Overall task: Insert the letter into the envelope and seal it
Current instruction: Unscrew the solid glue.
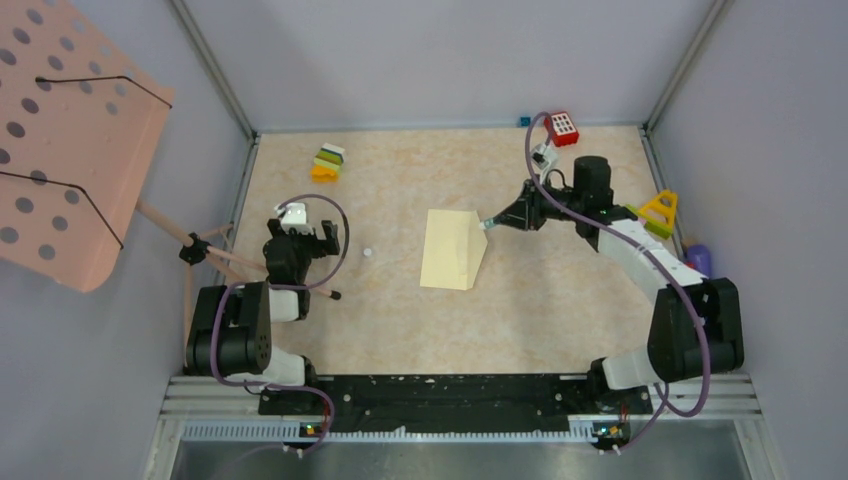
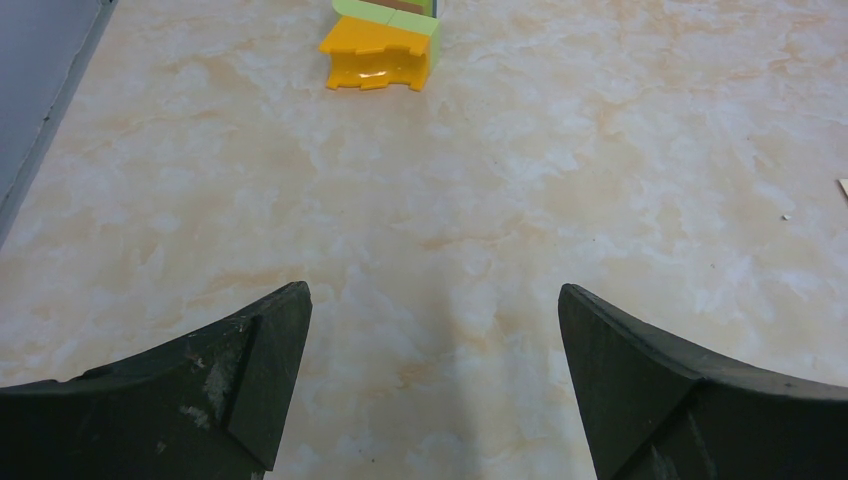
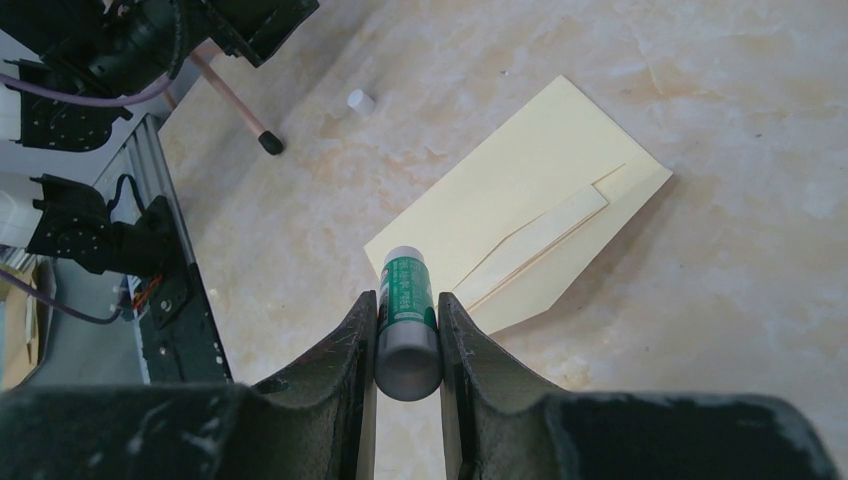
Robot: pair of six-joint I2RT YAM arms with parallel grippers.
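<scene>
The left gripper (image 2: 435, 300) waits well to the left of the envelope (image 1: 450, 250); its two black fingers are wide apart and hold nothing; a yellow and green block (image 2: 380, 55) lies far left of the envelope too; a small white cap (image 1: 368, 252) sits near the envelope's left side; the pale yellow envelope lies flat, its flap open to the right; at the envelope's right edge, the right gripper (image 3: 408, 305) squeezes a green glue stick (image 3: 405, 272).
</scene>
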